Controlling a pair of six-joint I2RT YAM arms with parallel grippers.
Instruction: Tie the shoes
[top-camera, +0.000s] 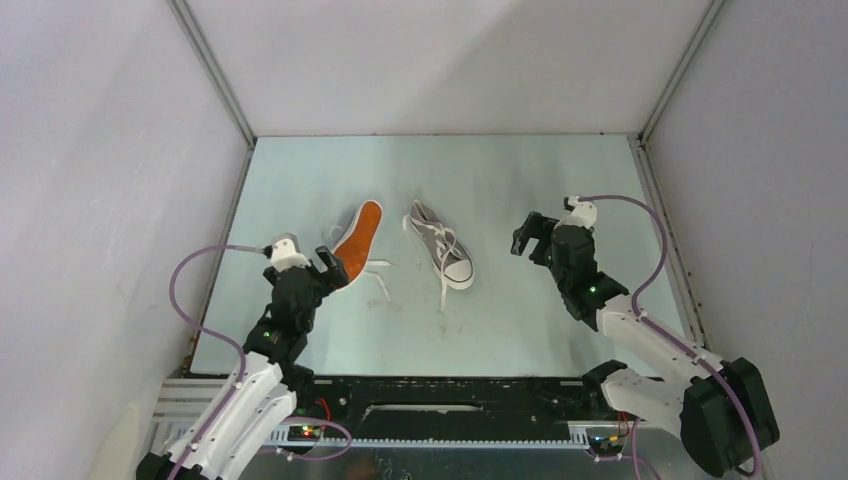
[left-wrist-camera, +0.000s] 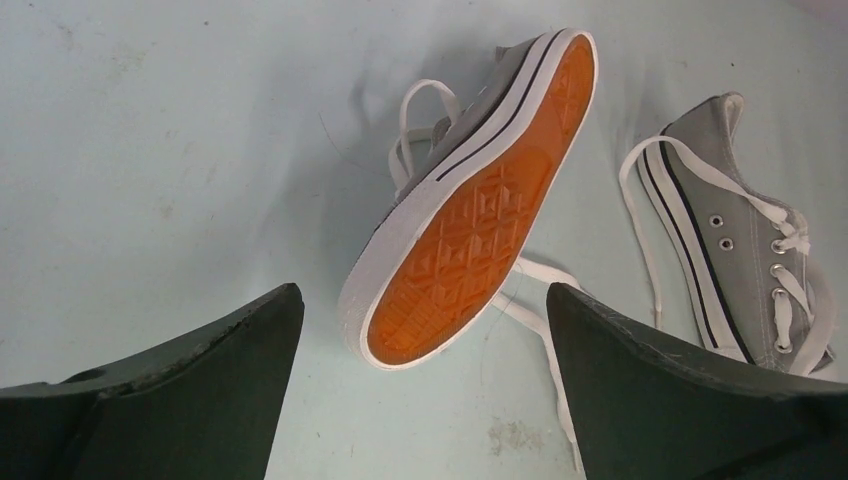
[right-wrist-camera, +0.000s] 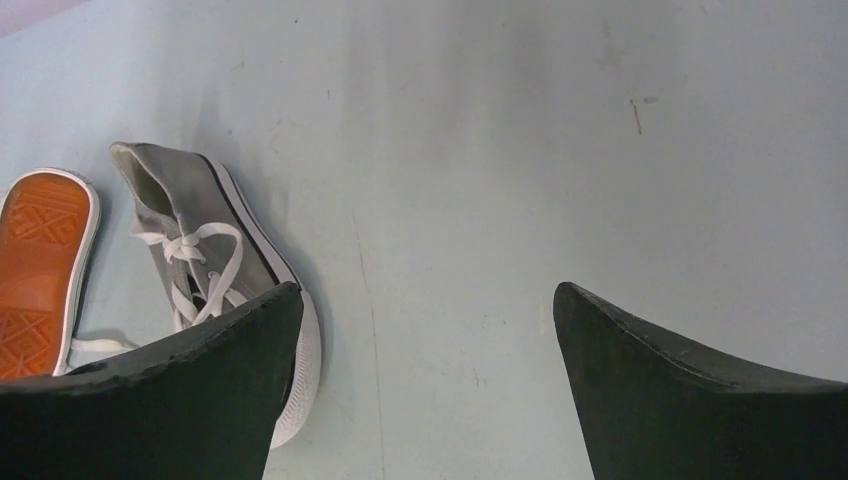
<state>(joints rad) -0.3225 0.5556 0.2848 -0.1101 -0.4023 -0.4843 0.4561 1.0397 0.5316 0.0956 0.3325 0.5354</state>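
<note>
Left gripper (top-camera: 335, 265) and right gripper (top-camera: 528, 238) both spread wide, nothing held.

Just ahead of the left gripper, tipped shoe (top-camera: 362, 232) on its side, orange sole turned toward that wrist, long axis running away and slightly right (contact impossible to tell). Farther right, between the two grippers, upright shoe (top-camera: 441, 245), toe back toward the arms, heel away, laces (top-camera: 443, 290) untied and trailing on the table (top-camera: 540, 180). Well apart from the right gripper, off to its left. Probably first: right gripper taking hold of the upright shoe.
</note>
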